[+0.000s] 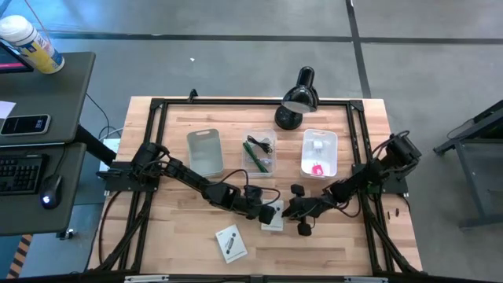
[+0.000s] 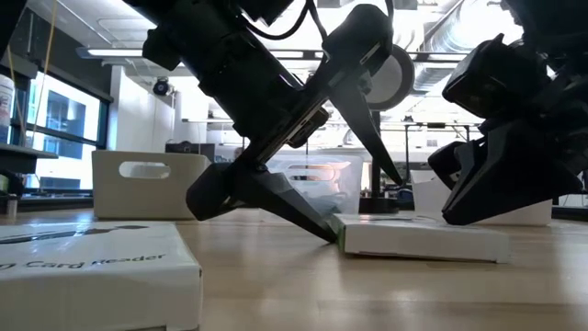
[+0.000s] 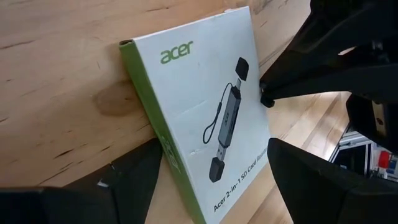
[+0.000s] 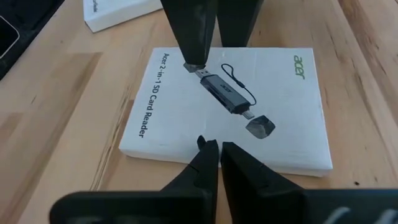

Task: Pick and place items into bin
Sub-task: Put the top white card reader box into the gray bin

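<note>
White, flat card-reader box lies on the wooden table between both arms. Left fingers are apart, one down at its edge, one raised above it; right fingers are together at its edge. If pinched shallowly, it could slip.

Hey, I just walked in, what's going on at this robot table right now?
Both arms are working on one white card reader box lying flat near the middle of the table. The left gripper is open, with one finger down at the box's edge and the other raised above the box. The right gripper is shut, with its tips at the box's opposite edge. A second, similar box waits nearer the front edge. Three bins sit farther back; the middle bin and the white bin already hold items.
</note>
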Action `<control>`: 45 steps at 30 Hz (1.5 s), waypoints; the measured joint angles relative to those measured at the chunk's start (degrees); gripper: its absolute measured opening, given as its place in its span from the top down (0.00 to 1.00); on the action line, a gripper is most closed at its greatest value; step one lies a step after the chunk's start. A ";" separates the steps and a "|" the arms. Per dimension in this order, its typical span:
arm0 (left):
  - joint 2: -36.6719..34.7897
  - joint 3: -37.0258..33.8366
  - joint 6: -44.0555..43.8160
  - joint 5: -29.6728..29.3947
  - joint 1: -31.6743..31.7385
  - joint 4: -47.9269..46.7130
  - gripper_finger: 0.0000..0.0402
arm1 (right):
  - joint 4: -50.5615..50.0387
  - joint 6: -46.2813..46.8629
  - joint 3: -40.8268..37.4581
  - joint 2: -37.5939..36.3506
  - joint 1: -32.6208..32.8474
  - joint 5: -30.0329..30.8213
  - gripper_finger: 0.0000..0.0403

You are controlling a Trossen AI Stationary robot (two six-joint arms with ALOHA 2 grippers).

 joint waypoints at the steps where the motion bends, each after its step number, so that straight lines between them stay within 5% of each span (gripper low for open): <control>1: 0.00 0.00 0.00 0.00 0.00 0.03 0.30 | -0.16 0.00 0.00 0.02 0.00 0.00 0.96; 31: 0.11 0.00 1.50 0.03 -0.02 3.24 0.31 | -2.19 0.51 -0.20 0.22 0.00 0.40 1.00; 45: -0.22 0.15 2.05 -0.94 -0.02 3.80 0.83 | -1.88 1.51 -0.20 0.22 -0.02 0.37 0.99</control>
